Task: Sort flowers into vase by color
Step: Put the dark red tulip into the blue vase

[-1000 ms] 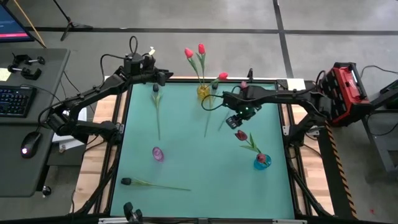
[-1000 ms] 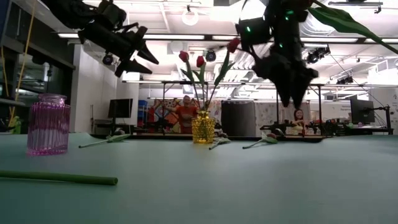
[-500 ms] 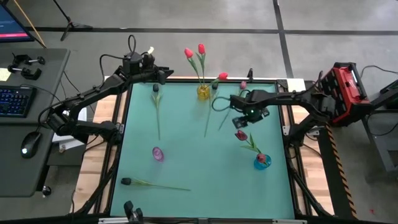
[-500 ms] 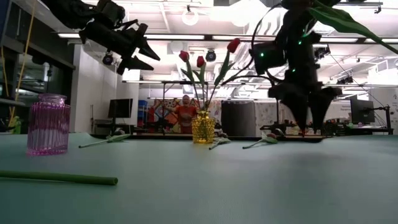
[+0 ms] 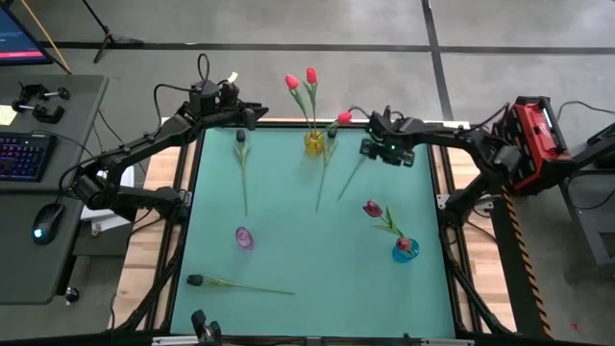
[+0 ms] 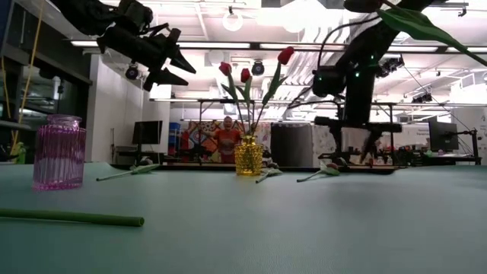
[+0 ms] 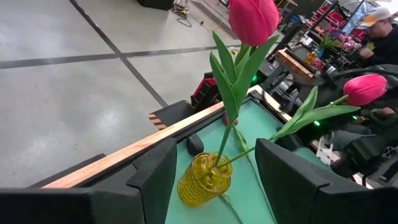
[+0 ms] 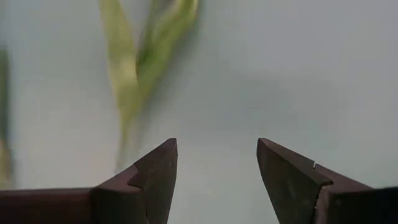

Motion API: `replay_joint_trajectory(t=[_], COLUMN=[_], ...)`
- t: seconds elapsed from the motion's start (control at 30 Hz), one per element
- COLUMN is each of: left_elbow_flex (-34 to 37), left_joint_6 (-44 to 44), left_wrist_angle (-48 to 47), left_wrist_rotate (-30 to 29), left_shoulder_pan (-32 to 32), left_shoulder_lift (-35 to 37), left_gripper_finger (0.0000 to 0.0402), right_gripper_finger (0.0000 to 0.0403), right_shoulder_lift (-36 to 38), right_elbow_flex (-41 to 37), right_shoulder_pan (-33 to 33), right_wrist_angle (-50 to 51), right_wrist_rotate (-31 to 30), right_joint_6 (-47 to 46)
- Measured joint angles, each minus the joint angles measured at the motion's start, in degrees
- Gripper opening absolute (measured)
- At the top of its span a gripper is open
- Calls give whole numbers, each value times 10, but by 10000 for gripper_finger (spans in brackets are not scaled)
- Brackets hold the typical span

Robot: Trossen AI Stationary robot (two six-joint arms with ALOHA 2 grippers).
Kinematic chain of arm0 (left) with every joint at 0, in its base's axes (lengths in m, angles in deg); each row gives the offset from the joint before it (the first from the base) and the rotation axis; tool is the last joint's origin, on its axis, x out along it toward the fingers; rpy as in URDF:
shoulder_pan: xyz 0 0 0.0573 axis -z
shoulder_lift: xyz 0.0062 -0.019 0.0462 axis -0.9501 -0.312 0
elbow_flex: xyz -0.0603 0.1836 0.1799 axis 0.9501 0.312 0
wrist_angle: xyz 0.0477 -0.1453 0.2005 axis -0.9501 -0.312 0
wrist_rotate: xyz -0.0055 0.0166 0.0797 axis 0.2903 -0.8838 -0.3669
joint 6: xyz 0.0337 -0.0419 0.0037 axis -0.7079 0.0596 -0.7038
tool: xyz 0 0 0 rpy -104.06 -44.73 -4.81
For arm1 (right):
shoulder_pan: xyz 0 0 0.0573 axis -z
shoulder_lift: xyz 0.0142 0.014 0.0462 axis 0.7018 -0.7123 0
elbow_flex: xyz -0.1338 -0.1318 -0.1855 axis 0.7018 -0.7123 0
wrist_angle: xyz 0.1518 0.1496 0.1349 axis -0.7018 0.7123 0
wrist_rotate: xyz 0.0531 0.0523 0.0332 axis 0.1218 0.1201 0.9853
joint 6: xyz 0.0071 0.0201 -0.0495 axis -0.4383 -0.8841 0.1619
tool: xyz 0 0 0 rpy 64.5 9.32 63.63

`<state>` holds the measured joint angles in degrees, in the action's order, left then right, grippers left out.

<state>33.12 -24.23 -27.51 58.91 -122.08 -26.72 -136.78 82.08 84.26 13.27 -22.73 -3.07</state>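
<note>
A yellow vase at the far edge holds three bright red tulips. A blue vase holds two crimson tulips. The purple vase holds nothing. Several loose tulips lie flat on the mat: a dark one, one beside the yellow vase, a pink-headed one, and a near-black one at the near side. My right gripper hangs open above the pink-headed tulip's leaves. My left gripper waits open at the far left, facing the yellow vase.
The mat's wooden frame borders the work area. The middle of the green mat lies between the vases. A desk with a keyboard stands left of the table. People show in the room behind.
My right gripper has travelled from over the blue vase's tulips toward the table's far edge, turning about and dropping lower, and now hangs above the pink-headed loose tulip. It stays open. The flowers and vases have kept their places.
</note>
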Motion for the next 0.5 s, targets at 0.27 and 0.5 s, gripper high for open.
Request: replay_joint_trajectory(t=[0.27,0.5], left_elbow_flex=[0,0], left_joint_6=[0,0], left_wrist_angle=[15,18], left_wrist_rotate=[-3,-3], left_shoulder_pan=[0,0], left_shoulder_lift=[0,0], left_gripper_finger=[204,204], right_gripper_finger=[209,209], right_shoulder_lift=[-47,-89], right_elbow_flex=[0,1], right_shoulder_pan=[14,15], right_wrist_angle=[-175,-183], right_wrist_rotate=[37,8], right_joint_6=[-72,-105])
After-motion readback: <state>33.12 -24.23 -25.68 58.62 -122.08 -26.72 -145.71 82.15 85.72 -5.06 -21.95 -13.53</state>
